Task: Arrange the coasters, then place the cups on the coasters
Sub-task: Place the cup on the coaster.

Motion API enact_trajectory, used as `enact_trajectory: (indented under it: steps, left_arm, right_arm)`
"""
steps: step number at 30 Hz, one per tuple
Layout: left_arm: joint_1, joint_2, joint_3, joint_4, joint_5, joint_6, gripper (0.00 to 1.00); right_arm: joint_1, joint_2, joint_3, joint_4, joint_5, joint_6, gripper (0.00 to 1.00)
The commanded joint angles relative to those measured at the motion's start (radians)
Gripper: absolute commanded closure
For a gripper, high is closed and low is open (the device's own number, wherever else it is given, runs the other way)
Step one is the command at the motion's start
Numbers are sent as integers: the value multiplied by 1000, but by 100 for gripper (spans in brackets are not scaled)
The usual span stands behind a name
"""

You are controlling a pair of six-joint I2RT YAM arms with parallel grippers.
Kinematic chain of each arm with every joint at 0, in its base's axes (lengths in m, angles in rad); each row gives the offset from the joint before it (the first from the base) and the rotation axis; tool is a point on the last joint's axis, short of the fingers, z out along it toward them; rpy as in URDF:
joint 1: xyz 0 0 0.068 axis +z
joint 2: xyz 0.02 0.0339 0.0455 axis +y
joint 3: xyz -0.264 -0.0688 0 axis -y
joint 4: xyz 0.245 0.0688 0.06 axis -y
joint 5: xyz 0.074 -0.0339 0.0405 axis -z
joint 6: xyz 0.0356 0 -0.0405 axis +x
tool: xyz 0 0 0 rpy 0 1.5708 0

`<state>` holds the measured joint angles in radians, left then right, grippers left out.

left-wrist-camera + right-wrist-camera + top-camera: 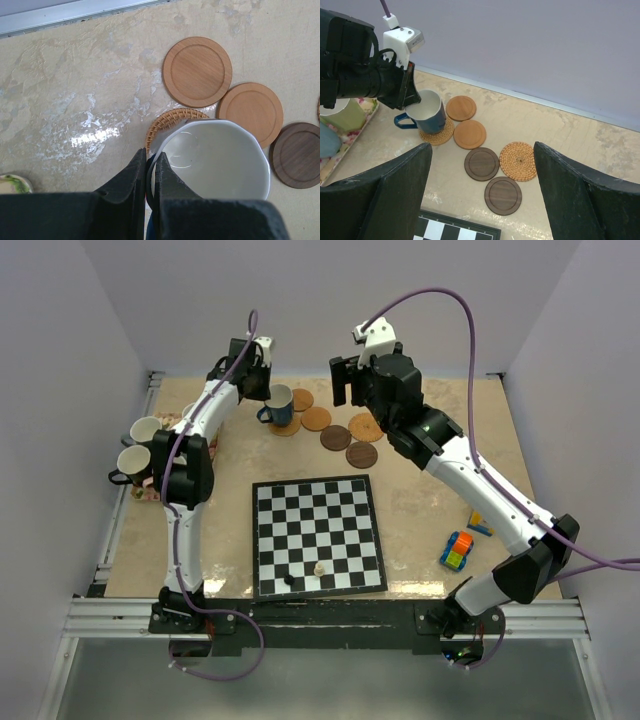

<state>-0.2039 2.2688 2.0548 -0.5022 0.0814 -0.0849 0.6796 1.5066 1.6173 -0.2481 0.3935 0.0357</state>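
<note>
Six coasters (469, 134) lie in loose cluster at far middle of table (420, 510); arranging looks done. Left claw (151, 162) pinched narrow on rim of dark blue cup (431, 117). Cup over woven coaster (439, 136); seated or just above, cannot tell. Right claw (481, 147) wide, empty, above cluster. Other cups (145, 430) by floral mat (368, 106) at left. Five coasters bare.

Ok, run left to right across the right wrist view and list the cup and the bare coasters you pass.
dark blue cup → far tan coaster → farther dark coaster → bare woven coaster
</note>
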Motion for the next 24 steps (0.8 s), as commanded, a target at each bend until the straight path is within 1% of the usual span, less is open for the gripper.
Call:
enact_trajectory:
  steps: [1, 20, 21, 24]
  left_arm:
    - [0, -11, 11, 80, 14, -10, 100]
    - [0, 9, -15, 80, 14, -27, 100]
    - [0, 9, -16, 79, 14, -27, 99]
    - [0, 9, -15, 73, 14, -30, 91]
  right_arm:
    - [-2, -3, 39, 10, -12, 12, 13]
    - [-2, 10, 56, -11, -8, 16, 13]
    - [-2, 14, 58, -13, -5, 16, 13]
    - [-2, 17, 64, -17, -4, 18, 13]
